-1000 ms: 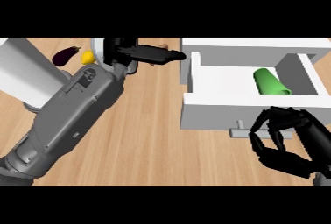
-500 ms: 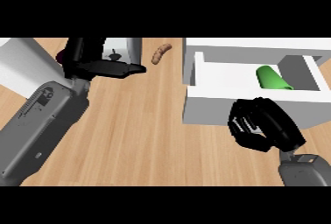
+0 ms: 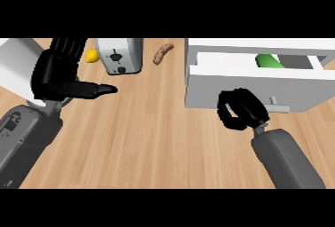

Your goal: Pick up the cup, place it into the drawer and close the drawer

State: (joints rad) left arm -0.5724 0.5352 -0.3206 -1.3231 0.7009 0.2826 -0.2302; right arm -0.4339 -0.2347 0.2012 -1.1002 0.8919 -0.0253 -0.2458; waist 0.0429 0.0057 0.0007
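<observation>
The green cup (image 3: 267, 60) lies inside the white drawer (image 3: 248, 84) at the upper right, and only part of it shows past the drawer's edge. My right hand (image 3: 241, 109) is against the drawer's front panel with its fingers curled, holding nothing, just left of the small grey handle (image 3: 278, 107). At the left, my left hand (image 3: 60, 76) hovers over the counter, fingers straight and thumb pointing right, holding nothing.
A silver toaster (image 3: 119, 55) stands at the back, with a yellow item (image 3: 91, 55) to its left and a brown pastry (image 3: 162, 53) to its right. A white block (image 3: 14, 62) sits at the far left. Bare wooden counter (image 3: 150, 137) fills the middle.
My right hand rose from below the drawer to its front panel. The drawer now shows less of its inside and of the cup. My left hand drew back to the left.
</observation>
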